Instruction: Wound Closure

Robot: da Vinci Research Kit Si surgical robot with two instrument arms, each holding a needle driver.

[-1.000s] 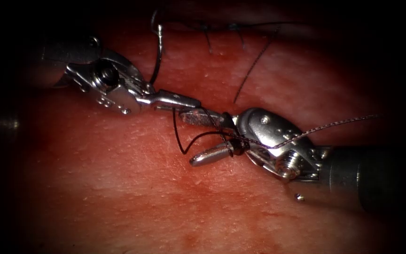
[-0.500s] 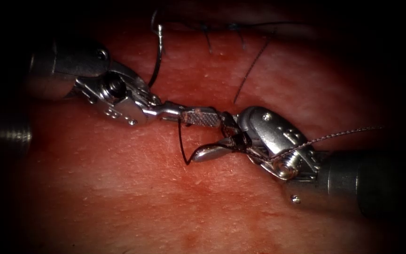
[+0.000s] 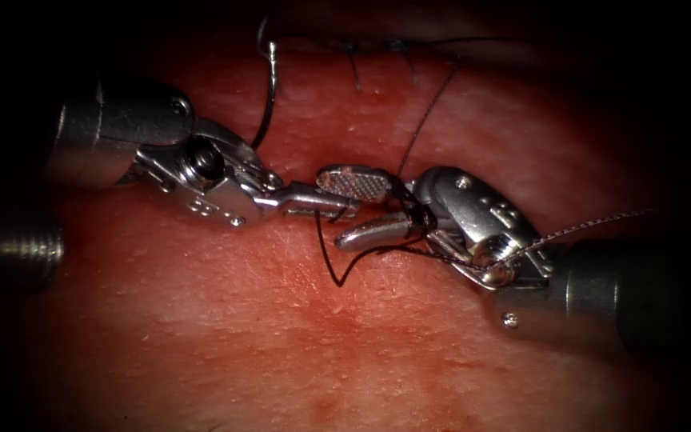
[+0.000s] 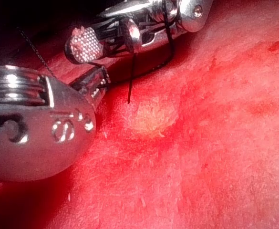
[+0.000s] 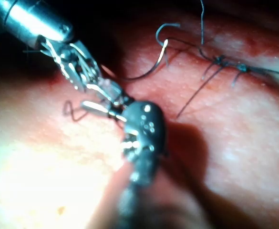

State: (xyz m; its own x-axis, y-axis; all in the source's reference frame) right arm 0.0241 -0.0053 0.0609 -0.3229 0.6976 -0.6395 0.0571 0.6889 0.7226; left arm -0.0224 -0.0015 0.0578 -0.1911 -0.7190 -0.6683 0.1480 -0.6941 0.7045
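Observation:
My left tool (image 3: pixel 336 205) comes in from the left with its jaws shut on the dark thread (image 3: pixel 328 250). From there the thread drops in a V over the tissue (image 3: pixel 297 344) and runs up to the right tool. My right tool (image 3: pixel 332 206) has its jaws open, and thread is wound round them near the hinge. The left tool's tip lies between those open jaws (image 4: pixel 79 45). The curved needle (image 3: pixel 269 96) lies free on the tissue behind the left tool, and neither tool holds it. I can also see the needle (image 5: pixel 157 66) near the stitched cut.
The cut (image 3: pixel 409 46) runs across the far edge of the tissue, with knots and short thread tails (image 3: pixel 353 68) on it. A long strand (image 3: pixel 593 226) leads off to the right over the right tool's wrist. Red fluid wets the tissue.
The left tool has moved right and slightly down, bringing its shut jaws between the right tool's open jaws. The right tool has rolled and lifted a little. The hanging thread has shifted right.

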